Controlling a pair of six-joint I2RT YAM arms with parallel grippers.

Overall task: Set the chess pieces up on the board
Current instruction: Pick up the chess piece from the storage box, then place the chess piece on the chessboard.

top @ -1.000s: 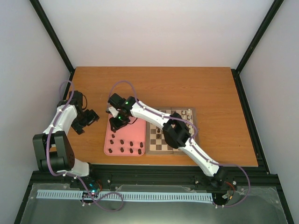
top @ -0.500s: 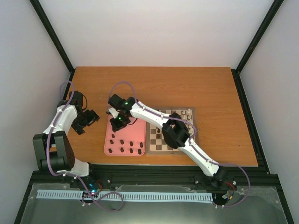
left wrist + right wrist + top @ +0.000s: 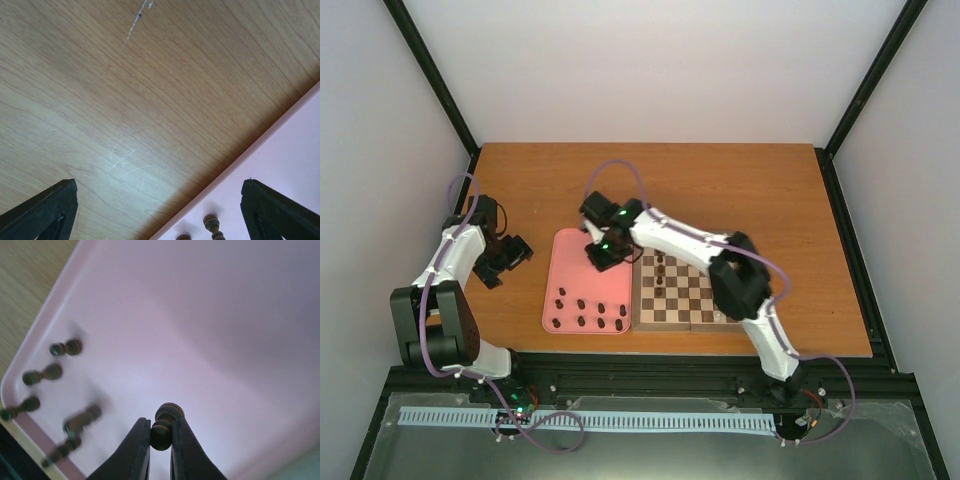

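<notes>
Surface: a wooden table [image 3: 720, 180] is carrying everything; pale scratches are showing on its grain in my left wrist view.
Room: plain white walls [image 3: 650, 70] are closing in three sides, and black frame posts [image 3: 435, 75] are running up at the corners.
Container: a pink tray [image 3: 565, 255] is lying just left of the board [image 3: 685, 318], edge beside edge. Several of the dark chess pieces [image 3: 582, 304] are standing toward its near edge. My right wrist view is showing five of them, blurred, by the tray's corner.
Board: a few dark chessmen [image 3: 660, 268] are standing on its far left squares. My right arm is crossing over its far right part.
Right gripper [image 3: 603, 252]: it is hanging over the tray's far right corner. Its fingers are pressing together on one dark piece [image 3: 165, 422], pinching it below its round head.
Left gripper [image 3: 510, 255]: it is hovering over bare table, left of the tray and apart from it. Its fingers are standing wide apart and holding nothing, and a tray edge with two piece tops [image 3: 212, 222] is showing between them
</notes>
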